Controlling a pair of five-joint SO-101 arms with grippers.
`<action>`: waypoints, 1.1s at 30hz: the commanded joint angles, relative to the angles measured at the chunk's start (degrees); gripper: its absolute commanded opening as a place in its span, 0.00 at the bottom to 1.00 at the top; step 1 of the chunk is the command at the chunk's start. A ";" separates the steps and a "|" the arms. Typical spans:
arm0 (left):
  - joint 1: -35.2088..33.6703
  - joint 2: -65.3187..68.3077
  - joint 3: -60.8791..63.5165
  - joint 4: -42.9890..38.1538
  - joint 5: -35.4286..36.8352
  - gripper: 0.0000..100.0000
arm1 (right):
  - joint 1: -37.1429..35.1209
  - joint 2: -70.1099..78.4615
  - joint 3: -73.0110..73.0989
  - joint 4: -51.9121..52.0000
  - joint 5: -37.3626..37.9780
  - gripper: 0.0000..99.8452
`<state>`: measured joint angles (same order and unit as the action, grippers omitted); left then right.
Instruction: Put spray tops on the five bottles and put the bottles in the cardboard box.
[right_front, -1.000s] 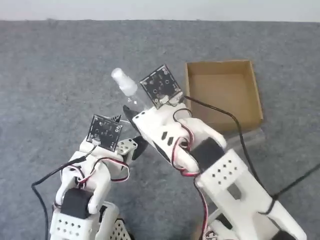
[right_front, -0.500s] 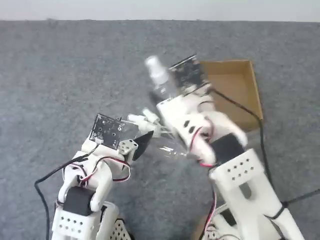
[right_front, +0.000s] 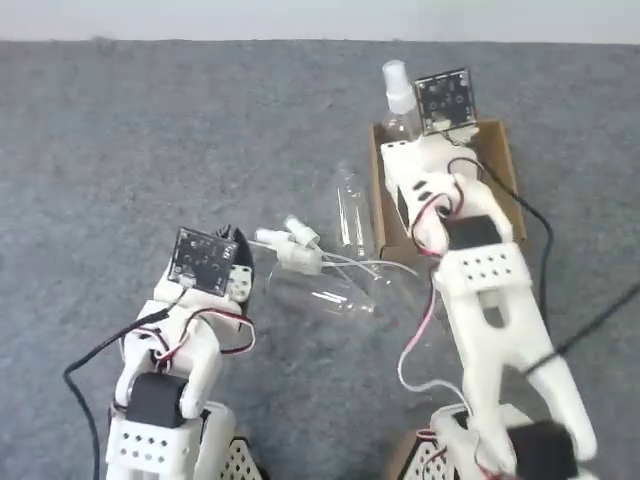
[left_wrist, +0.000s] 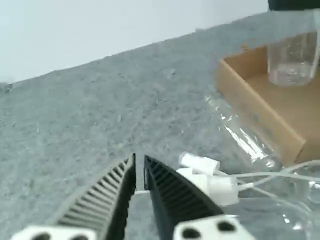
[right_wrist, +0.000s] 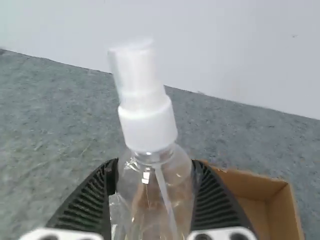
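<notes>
Two arms show in the high view: the right gripper (right_front: 405, 135) holds a capped bottle (right_front: 398, 95) upright over a far corner of the cardboard box (right_front: 505, 190), and the left gripper (right_front: 230, 238) sits near loose spray tops (right_front: 290, 245) on the grey carpet (right_front: 120, 150). In the left wrist view its jaws are almost together and empty, with the spray tops just beside them. In the right wrist view the jaws are clamped around the bottle's shoulder
</notes>
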<state>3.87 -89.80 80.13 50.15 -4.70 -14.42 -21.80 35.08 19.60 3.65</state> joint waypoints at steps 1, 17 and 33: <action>-1.32 -1.05 -0.40 -1.76 -0.35 0.01 | 1.10 4.79 -4.13 -8.92 0.97 0.01; -1.41 -1.05 -0.31 -1.58 -0.35 0.01 | 3.91 23.60 -10.55 -24.40 -6.77 0.01; -1.41 -1.05 0.48 -1.76 -0.35 0.01 | 2.68 35.82 -9.41 -36.70 -7.03 0.01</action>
<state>2.81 -89.80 80.75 49.89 -4.70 -10.46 12.75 28.75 -13.27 -2.86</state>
